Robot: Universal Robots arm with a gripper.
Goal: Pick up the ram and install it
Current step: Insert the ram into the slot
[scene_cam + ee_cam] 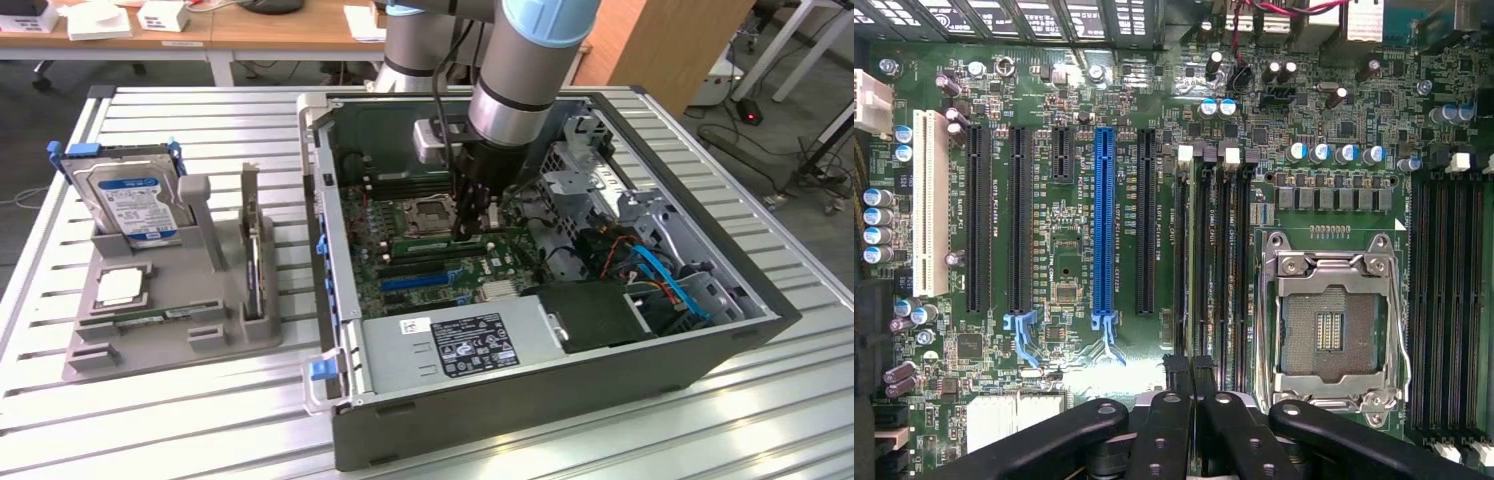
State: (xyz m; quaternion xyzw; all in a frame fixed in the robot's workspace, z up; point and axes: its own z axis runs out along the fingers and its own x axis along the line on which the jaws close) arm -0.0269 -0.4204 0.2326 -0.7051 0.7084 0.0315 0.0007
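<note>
My gripper (pixel 467 232) hangs straight down inside the open computer case (pixel 747 330), over the motherboard (pixel 441 270). Its black fingers (pixel 1176 400) are shut together. In the wrist view the gripper (pixel 1191 365) sits over one end of the black memory slots (pixel 1212 250), between the blue card slot (pixel 1104 220) and the processor socket (pixel 1334 320). In the exterior view a thin green strip, which looks like the ram (pixel 422 244), stands in those slots right by the fingertips. Whether the fingers touch it I cannot tell.
On the exterior view's left, a grey holder (pixel 160 340) carries a silver hard drive (pixel 134 205) with a blue label, an upright expansion card (pixel 250 240) and a processor chip (pixel 118 288). Drive cages and blue cables (pixel 667 275) fill the case's right side. The power supply (pixel 454 345) sits at the front.
</note>
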